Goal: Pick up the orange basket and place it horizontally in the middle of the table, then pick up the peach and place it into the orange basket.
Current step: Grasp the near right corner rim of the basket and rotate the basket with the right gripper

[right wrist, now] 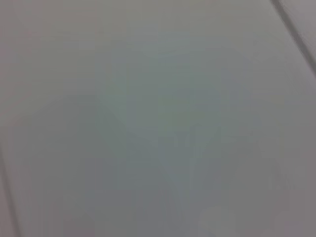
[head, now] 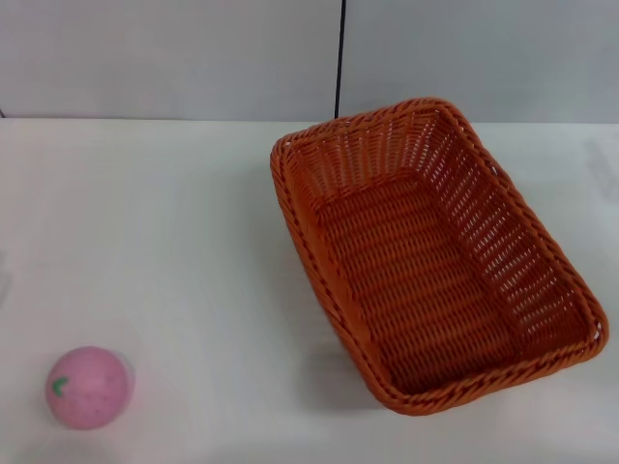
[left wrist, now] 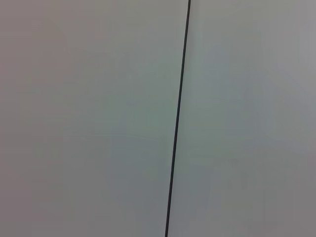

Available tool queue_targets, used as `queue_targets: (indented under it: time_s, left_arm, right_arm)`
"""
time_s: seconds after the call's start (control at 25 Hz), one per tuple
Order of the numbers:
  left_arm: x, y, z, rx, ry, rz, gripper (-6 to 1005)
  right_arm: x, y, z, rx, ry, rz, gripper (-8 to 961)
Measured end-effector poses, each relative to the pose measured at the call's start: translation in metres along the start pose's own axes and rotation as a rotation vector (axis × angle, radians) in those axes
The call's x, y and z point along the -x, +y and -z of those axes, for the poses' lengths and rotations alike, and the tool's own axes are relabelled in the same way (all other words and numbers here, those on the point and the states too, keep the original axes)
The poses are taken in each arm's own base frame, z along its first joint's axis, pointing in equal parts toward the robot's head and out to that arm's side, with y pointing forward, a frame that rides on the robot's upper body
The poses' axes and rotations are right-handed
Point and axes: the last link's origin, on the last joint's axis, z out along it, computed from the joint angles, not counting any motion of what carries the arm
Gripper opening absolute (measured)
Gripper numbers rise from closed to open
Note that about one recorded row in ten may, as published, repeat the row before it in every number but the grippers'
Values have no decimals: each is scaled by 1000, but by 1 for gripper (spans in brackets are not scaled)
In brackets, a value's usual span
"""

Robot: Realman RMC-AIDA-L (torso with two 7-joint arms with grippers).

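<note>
Where the white bench [head: 174, 242] runs toward its far-right part, the orange basket [head: 435, 256] sits with its opening facing up. It is a large rectangular woven basket with sloping openwork sides and a braided rim. It lies at an angle to the bench edges: one short end points toward the far edge, close to the wall, and the other short end points toward the near-right corner. Nothing shows inside it; only its woven floor is visible. A soft shadow falls on the bench just beside its nearer long side.

The peach [head: 88, 387] rests on the bench near the near-left corner, well apart from the basket. It is a small round pink toy fruit with faint speckles and a small green leaf mark on its side.

Behind the far edge stands a pale wall [head: 145, 58] with a thin dark vertical seam [head: 340, 58] that meets the bench just behind the basket's far end.

Neither end effector appears in the head view. The left wrist view shows only a pale surface crossed by a dark line [left wrist: 177, 118], and the right wrist view shows only a blurred pale surface, so how far either end effector is open cannot be told.
</note>
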Motion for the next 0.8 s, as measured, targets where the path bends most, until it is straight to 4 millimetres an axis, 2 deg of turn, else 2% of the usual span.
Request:
queue_targets:
  time_s: [0.48,0.8]
  left_arm:
    - [0,-3,0,-20,2,3,820]
    - [-1,-1,-1,-9,10,5,816]
  right_arm:
    - [25,4,3,209,119,-80,566]
    - [69,0,-6,299,385,-181,550]
